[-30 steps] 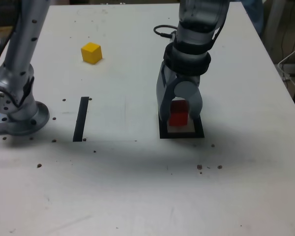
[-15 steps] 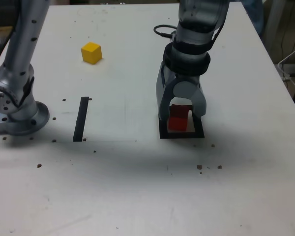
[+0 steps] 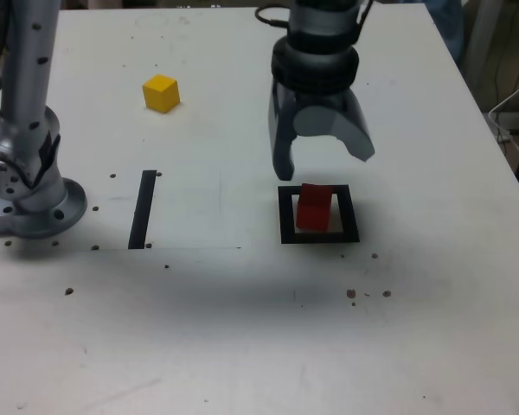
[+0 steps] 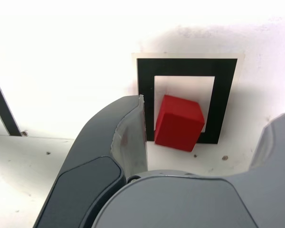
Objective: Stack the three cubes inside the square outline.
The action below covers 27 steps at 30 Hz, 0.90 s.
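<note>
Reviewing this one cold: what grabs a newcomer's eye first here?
The solid red cube stands out first, sitting within the thick black square outline on the pale table. Above it in the exterior view hangs the dark grey two-jawed tool, open and holding nothing. The bright yellow cube sits apart, toward the exterior view's upper left.

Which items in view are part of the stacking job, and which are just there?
Job:
- red cube, in the outline
- yellow cube, off by itself
- outline
- jaws, open above the red cube

Just there:
- black strip
- cable by the arm

Green cube: not visible.
</note>
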Each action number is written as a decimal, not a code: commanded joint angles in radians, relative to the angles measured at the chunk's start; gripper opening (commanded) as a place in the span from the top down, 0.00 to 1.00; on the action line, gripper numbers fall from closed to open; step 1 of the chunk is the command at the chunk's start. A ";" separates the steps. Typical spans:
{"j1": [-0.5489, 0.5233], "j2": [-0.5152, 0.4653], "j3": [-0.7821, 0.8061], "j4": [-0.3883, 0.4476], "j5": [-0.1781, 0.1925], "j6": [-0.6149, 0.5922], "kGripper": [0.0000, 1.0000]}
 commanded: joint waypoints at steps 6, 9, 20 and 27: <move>0.003 -0.044 0.046 -0.001 0.017 0.023 0.00; 0.006 -0.065 0.057 0.000 0.032 0.027 0.00; 0.080 -0.114 0.081 0.010 0.006 0.018 0.00; 0.173 -0.111 0.073 0.019 0.021 0.033 0.00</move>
